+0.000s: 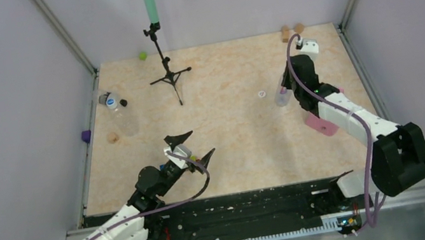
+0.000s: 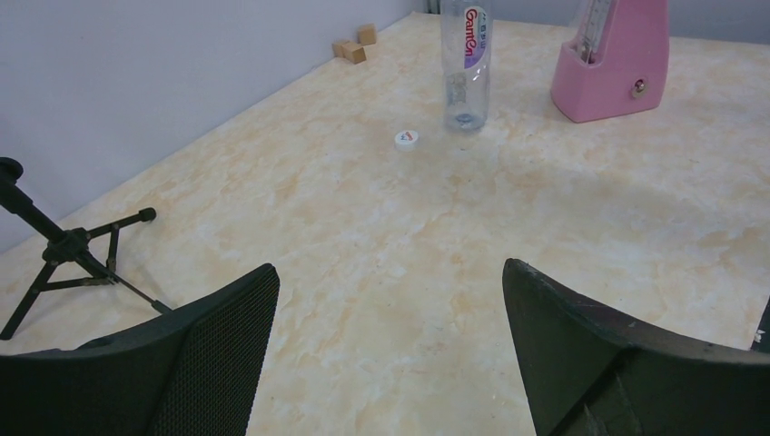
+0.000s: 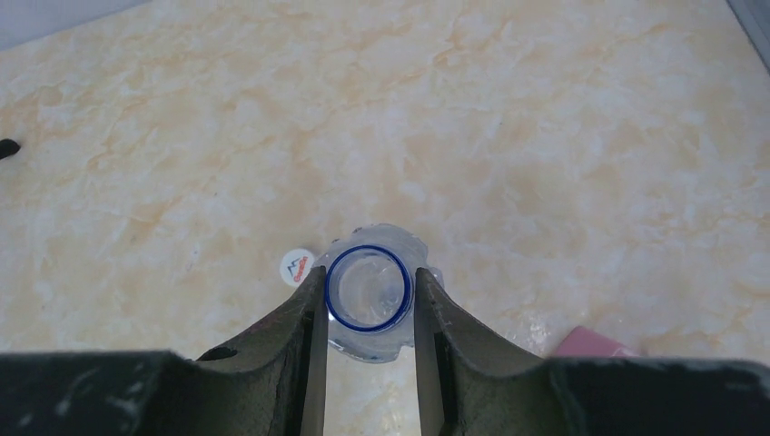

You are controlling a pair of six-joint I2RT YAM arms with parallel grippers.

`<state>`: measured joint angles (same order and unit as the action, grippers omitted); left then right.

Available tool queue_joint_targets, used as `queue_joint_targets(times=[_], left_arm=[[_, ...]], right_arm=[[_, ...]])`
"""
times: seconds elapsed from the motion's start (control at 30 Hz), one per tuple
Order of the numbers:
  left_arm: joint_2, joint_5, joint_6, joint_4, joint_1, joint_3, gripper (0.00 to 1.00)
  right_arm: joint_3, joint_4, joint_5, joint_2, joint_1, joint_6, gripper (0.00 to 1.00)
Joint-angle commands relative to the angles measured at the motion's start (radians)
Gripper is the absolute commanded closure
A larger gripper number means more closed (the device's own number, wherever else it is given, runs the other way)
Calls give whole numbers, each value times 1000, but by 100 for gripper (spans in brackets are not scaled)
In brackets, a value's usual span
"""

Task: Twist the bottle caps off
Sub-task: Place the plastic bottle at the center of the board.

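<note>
top view: the right tool (image 1: 284, 92) is clamped on the neck of the upright bottle (image 1: 283, 99), right of centre on the desk (image 1: 234, 149). its white cap (image 1: 261, 93) lies just beside it, already off. the left tool (image 1: 192, 147) hangs wide open and empty near the front edge. a second bottle (image 1: 125, 119) stands upright close to the left wall and looks capped. reaching for it risks tipping it against the wall or clipping the tripod (image 1: 169, 75) nearby. the middle of the desk gives free room.

left wrist view: the left tool (image 2: 390, 350) faces bare desk, with the upright bottle (image 2: 465, 64), the cap (image 2: 406, 138) and a pink wedge (image 2: 613, 64) well ahead.

right wrist view: the right tool (image 3: 368, 277) pinches the open neck of the bottle (image 3: 368, 304). a careless release or sideways pull could tip the light bottle onto the cap (image 3: 296, 269), which sits right next to it.
</note>
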<state>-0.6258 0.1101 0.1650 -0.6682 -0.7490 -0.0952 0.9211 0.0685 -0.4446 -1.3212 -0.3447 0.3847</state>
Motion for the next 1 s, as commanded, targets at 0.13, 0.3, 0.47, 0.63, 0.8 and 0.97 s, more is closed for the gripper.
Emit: queue_joint_targets(times=[0.13,0.3,0.47,0.63,0.8,0.97], left_arm=[[1,-45,10,14,-4,11,6],[1,-61,10,19,-4,14,5],[-10,-67,6,9,-4,16,5],[-36,-69,5,-6,-4,16,5],[-55,-69,2,1,-4,6,4],[-61,-62,-9,22,-4,-14,4]], right_arm=[[117,-37,64,-97,39,-25,100],[118,-47,98,-135,41,-28,100],[121,-48,133,-152,42,-26,96],[138,-39,130,-166,42,-45,92],[175,14,147,-193,42,-67,84],[172,-4,157,-172,42,-74,66]])
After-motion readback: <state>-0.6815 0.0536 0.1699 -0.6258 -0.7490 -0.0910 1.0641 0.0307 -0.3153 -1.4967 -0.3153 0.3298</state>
